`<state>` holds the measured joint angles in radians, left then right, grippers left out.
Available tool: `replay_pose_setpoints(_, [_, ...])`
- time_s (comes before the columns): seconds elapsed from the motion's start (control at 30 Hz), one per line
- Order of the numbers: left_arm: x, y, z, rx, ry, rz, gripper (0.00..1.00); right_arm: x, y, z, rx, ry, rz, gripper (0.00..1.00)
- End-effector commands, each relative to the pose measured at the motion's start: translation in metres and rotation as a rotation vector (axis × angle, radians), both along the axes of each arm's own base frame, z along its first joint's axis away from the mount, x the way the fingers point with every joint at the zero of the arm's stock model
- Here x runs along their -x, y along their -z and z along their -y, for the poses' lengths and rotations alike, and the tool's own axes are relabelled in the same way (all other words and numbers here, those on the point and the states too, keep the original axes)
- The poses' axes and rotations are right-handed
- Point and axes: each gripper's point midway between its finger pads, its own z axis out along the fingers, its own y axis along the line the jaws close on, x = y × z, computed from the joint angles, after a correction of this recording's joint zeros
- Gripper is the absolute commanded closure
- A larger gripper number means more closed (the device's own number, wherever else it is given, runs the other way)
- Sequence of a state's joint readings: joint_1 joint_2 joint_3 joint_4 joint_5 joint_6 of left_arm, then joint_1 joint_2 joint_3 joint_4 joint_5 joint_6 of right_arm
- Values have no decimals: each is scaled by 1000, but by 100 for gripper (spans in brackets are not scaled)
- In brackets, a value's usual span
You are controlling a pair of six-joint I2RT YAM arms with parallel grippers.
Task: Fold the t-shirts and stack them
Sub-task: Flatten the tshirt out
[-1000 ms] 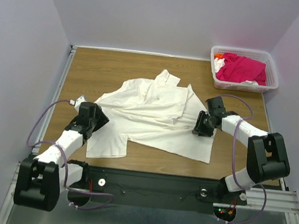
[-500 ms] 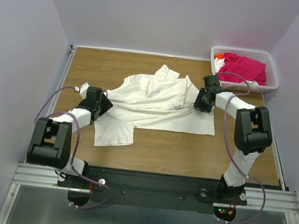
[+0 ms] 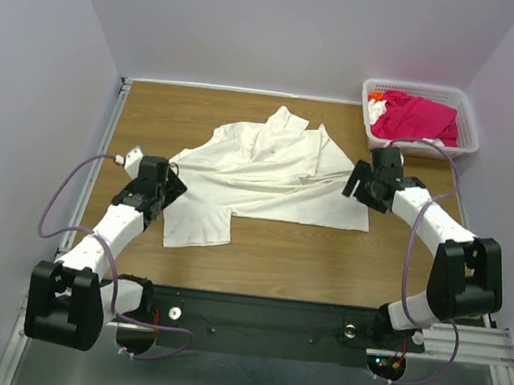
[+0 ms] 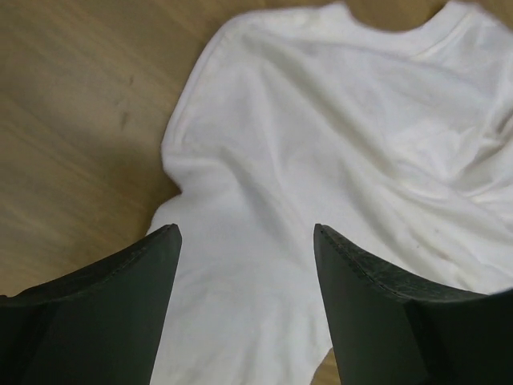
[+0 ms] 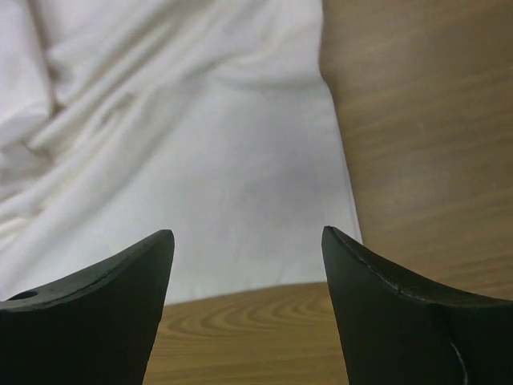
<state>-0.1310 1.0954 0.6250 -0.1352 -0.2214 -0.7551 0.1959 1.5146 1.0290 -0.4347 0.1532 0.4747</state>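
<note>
The off-white t-shirt (image 3: 268, 180) lies spread and wrinkled on the wooden table (image 3: 154, 116), collar toward the left, bottom hem at the right, with a straight near edge. The magenta-pink t-shirt (image 3: 420, 118) sits bunched in the basket. My left gripper (image 3: 170, 188) hovers open over the shirt's left sleeve; in the left wrist view the gripper (image 4: 244, 233) has only white cloth (image 4: 337, 136) below it, nothing between the fingers. My right gripper (image 3: 358, 183) stands open at the shirt's right edge; in the right wrist view the gripper (image 5: 247, 233) is above the shirt's corner (image 5: 200, 160) and bare wood.
A white lattice basket (image 3: 470, 124) stands at the far right corner of the table, with other cloth under the pink shirt. Purple-grey walls close in the back and sides. Metal rails run along the table's left edge (image 3: 104, 147) and the near edge.
Both grippers carried the shirt's sides toward the far side, then opened and let go. The right arm has since pulled back to the right; the left has drawn slightly nearer.
</note>
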Motion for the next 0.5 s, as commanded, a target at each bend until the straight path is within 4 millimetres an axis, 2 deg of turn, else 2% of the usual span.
replay_pose_setpoints(0.0, [66, 56, -3, -33, -27, -284, 22, 38, 19, 12, 6, 45, -74, 20])
replay_pose_setpoints(0.07, [78, 66, -2, -38, -39, -335, 24, 43, 17, 13, 2, 51, -70, 19])
replay_pose_setpoints(0.17, [83, 72, 10, -18, -19, -383, 28, 50, 24, 16, 0, 62, -92, 19])
replay_pose_setpoints(0.23, [89, 79, 10, -20, -25, -426, 29, 51, 25, 17, -1, 69, -100, 19])
replay_pose_setpoints(0.47, [95, 79, 6, -40, -63, -470, 31, 51, 28, 22, 9, 79, -107, 17])
